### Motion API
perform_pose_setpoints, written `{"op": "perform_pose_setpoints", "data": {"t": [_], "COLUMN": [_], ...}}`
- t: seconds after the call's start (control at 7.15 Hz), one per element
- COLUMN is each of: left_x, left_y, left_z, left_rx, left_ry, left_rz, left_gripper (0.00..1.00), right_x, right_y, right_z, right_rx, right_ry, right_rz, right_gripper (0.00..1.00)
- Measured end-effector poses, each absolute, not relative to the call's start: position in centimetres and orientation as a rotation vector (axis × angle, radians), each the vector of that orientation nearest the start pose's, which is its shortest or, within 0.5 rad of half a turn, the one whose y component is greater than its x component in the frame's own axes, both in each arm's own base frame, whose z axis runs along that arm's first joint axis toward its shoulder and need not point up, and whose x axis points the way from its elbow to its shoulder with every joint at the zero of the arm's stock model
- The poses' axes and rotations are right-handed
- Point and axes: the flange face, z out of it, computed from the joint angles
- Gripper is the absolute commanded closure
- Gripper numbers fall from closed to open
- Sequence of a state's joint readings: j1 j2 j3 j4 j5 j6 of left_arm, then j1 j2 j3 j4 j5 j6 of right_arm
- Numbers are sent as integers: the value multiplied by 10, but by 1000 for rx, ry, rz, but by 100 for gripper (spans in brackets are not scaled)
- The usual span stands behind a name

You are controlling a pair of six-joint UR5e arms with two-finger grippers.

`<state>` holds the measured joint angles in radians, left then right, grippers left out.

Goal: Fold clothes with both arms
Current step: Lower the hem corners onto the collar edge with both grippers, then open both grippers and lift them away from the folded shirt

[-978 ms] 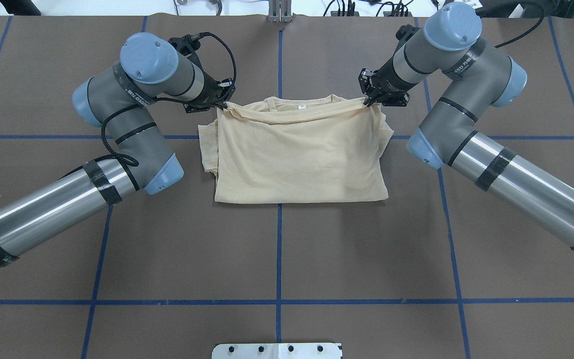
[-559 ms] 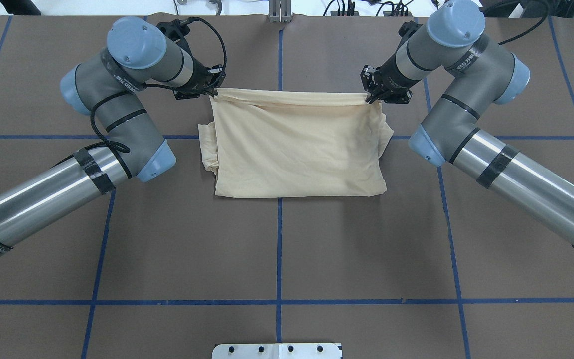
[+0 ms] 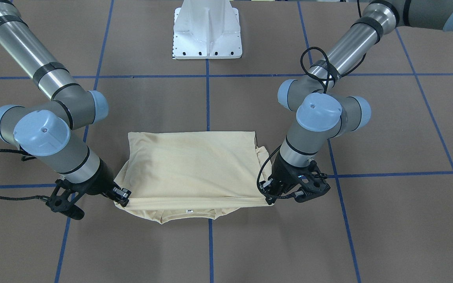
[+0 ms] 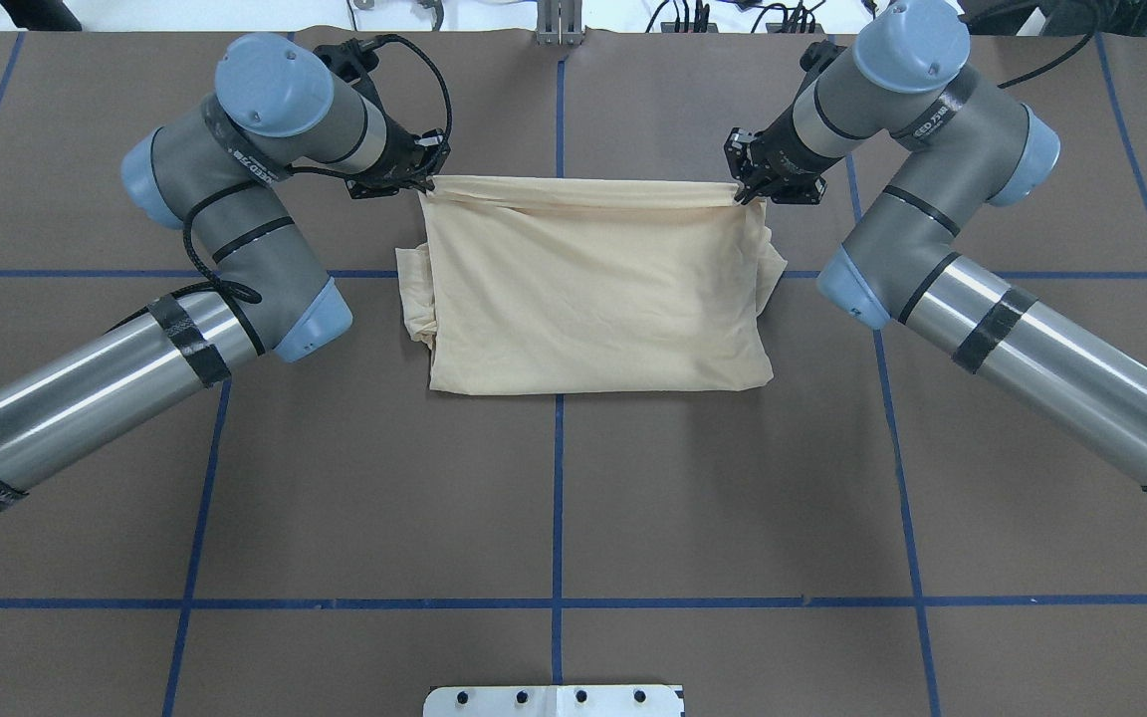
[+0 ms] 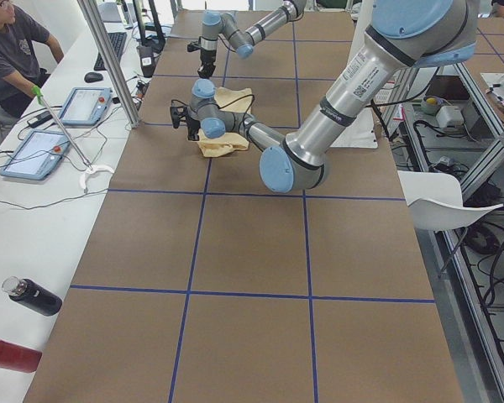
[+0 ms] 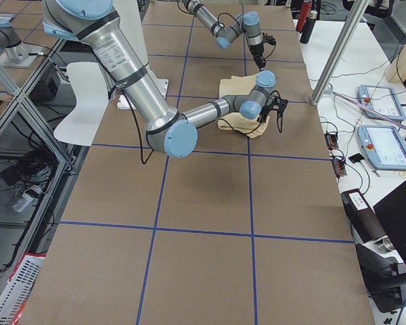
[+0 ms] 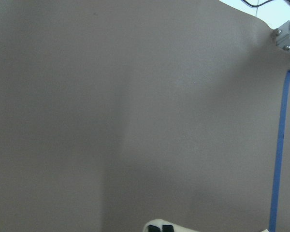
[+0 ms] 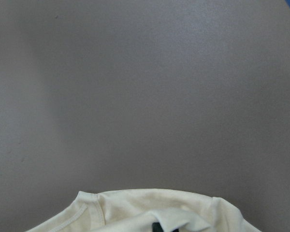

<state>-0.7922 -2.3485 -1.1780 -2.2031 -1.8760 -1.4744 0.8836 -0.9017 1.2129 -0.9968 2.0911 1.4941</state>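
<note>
Change: carrying the T-shirt's (image 4: 593, 289) doubled edge farther from the robot than a second ago, now hiding the collar (image 3: 167, 219) from overhead; hardly moving since; pinching that edge's corners tight with left claw (image 4: 424, 177) and right claw (image 4: 741, 187), stretching it taut; keeping the rest lying flat on the desk (image 4: 554, 498); leaving the neck tag (image 3: 190, 210) peeking out in the front view; probably nearing release, completing this fold.
</note>
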Motion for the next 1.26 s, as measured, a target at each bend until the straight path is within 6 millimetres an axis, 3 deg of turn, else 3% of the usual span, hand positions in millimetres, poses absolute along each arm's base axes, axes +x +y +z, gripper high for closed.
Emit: {"op": "perform_pose_setpoints", "data": {"t": [0.42, 0.56, 0.7, 0.84, 0.98, 1.12, 1.26], "left_x": [489, 490, 490, 490, 489, 489, 488], "left_y": [-638, -637, -637, -637, -638, -639, -640], "left_z": [275, 273, 273, 273, 273, 274, 274], "left_rx": [184, 186, 188, 193, 208, 224, 233], "left_ry": [1051, 1052, 1052, 1049, 1044, 1038, 1035], "left_rz": [-473, -471, -467, -467, -473, -481, -483], "left_gripper": [100, 62, 22, 1, 1, 1, 1], "right_x": [-428, -431, -434, -435, -436, -436, -435], "right_y": [-646, -644, -643, -642, -642, -644, -645], "right_z": [344, 341, 338, 338, 336, 335, 335], "right_rx": [-26, -25, -25, -24, -18, -4, 13], "right_ry": [-1008, -1012, -1015, -1015, -1016, -1013, -1008], "right_rz": [502, 495, 490, 488, 488, 489, 488], "right_gripper": [100, 100, 65, 49, 10, 0, 0]}}
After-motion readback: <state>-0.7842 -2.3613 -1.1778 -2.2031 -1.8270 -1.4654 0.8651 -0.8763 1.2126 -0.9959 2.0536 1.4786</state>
